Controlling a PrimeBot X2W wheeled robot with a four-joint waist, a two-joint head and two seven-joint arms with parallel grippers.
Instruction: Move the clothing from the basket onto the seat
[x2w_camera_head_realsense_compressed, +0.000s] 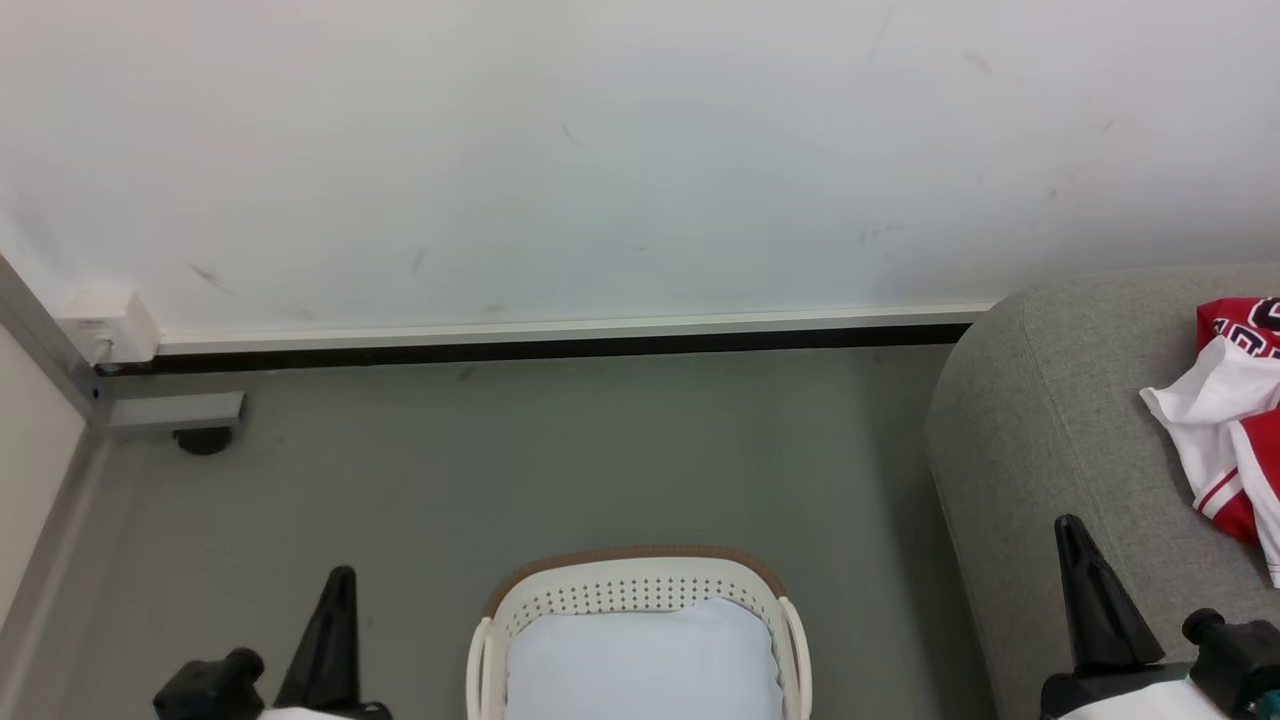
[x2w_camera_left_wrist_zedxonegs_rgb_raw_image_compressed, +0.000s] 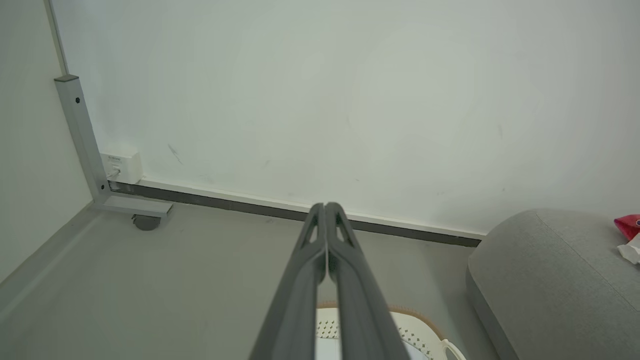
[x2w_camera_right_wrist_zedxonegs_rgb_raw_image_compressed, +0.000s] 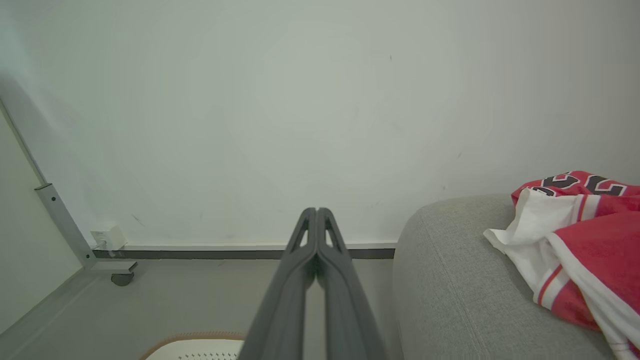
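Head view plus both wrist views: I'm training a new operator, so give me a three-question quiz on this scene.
1. True or false: the jersey lies on the sofa.
2. What shows inside the basket? A: red jerseys. B: a pale cloth. C: a shoe.
3. Fill in: the left claw and the right claw are both ___, with nothing between their fingers.

Key: 1 true; 2 B; 3 shut.
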